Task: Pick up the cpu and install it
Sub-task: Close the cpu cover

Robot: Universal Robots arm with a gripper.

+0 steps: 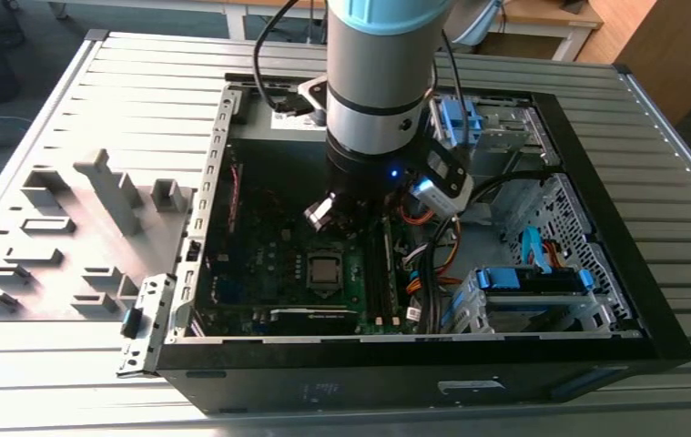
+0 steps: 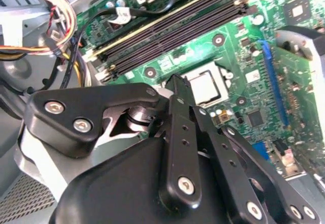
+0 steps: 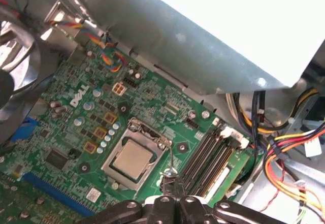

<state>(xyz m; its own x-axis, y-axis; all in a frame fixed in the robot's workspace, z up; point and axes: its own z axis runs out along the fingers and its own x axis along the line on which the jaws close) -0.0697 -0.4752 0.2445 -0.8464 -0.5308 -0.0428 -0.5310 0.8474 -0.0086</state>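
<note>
The cpu (image 1: 323, 268) (image 2: 205, 87) (image 3: 133, 158), a small square chip with a dull silver top, lies flat in its socket on the green motherboard (image 3: 76, 132) inside the open black computer case (image 1: 636, 300). The socket's metal frame (image 3: 152, 132) is closed flat around it. My gripper (image 1: 333, 228) (image 2: 175, 82) (image 3: 171, 183) hangs just above the board beside the socket, between the chip and the memory slots. Its black fingers (image 2: 179, 127) look pressed together with nothing held. A thin metal socket lever (image 3: 171, 158) stands up right at the fingertips.
Black memory slots (image 2: 172, 31) (image 3: 208, 158) run beside the socket. Bundles of coloured cables (image 3: 289, 158) (image 2: 45, 10) and a grey metal box (image 3: 213, 41) crowd one side. Drive cages with blue clips (image 1: 527, 273) fill the case's right in the exterior view. A grey fixture block (image 1: 78, 228) sits left on the slatted table.
</note>
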